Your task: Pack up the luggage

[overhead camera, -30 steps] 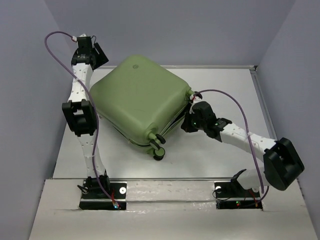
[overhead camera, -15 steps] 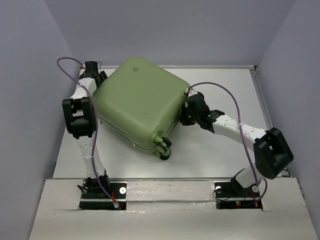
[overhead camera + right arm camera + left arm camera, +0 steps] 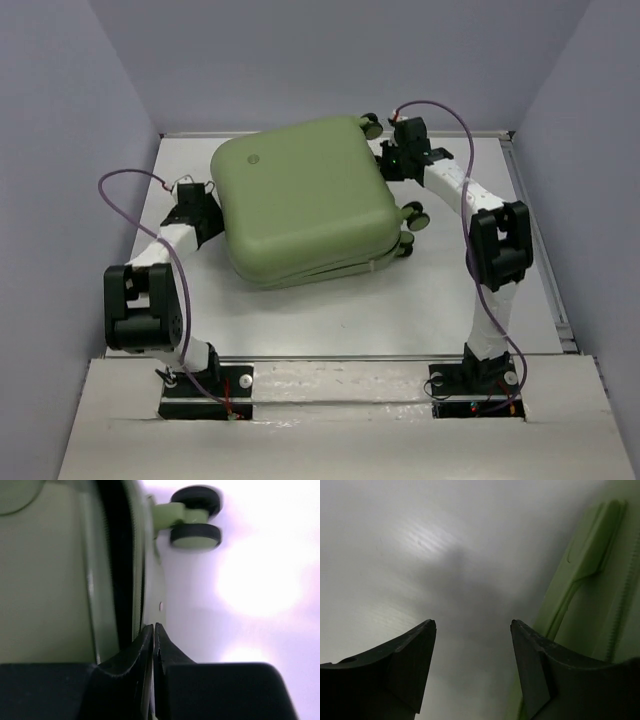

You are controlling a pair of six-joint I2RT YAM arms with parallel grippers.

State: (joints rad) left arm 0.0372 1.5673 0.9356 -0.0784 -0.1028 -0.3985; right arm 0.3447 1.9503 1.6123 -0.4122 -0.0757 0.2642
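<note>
The luggage, a light-green hard-shell suitcase, lies flat on the table with its lid down and its wheels on the right side. My left gripper is low beside its left edge. In the left wrist view the left gripper is open over bare table, the luggage side just right of it. My right gripper is at the back right corner. In the right wrist view the right gripper is shut against the luggage, where a dark gap runs between the shells, below a wheel.
The white table is boxed in by grey walls on the left, back and right. A raised edge runs along its right side. Purple cables loop off both arms near the suitcase.
The suitcase has turned counter-clockwise and slid a little to the right, its wheels swinging from the front to the right. The left arm dropped to its left side; the right arm swung to the back right.
</note>
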